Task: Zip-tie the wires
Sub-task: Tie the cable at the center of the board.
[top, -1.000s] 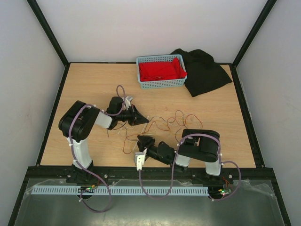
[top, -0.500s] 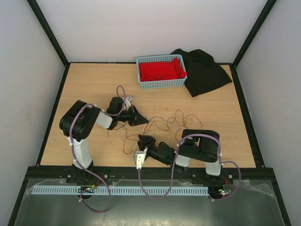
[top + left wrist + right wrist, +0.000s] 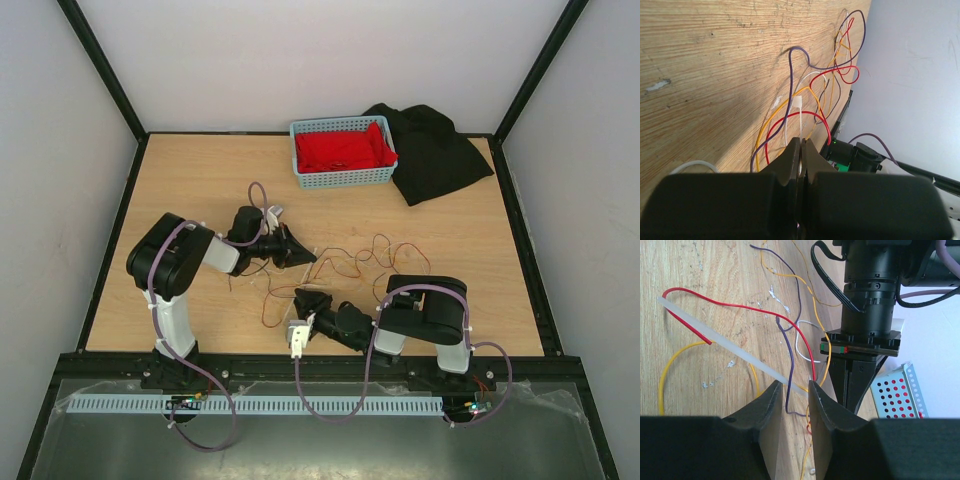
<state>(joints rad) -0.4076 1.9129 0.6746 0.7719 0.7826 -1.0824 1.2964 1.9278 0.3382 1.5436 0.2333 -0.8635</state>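
Your left gripper point(image 3: 799, 141) is clamped on one end of the zip tie point(image 3: 740, 351), and your right gripper point(image 3: 793, 388) straddles the strip with its jaws apart, not gripping. The wires point(image 3: 791, 85) lie loose mid-table point(image 3: 200, 180), unbundled. Nothing's looped, so I'd say nearly everything remains
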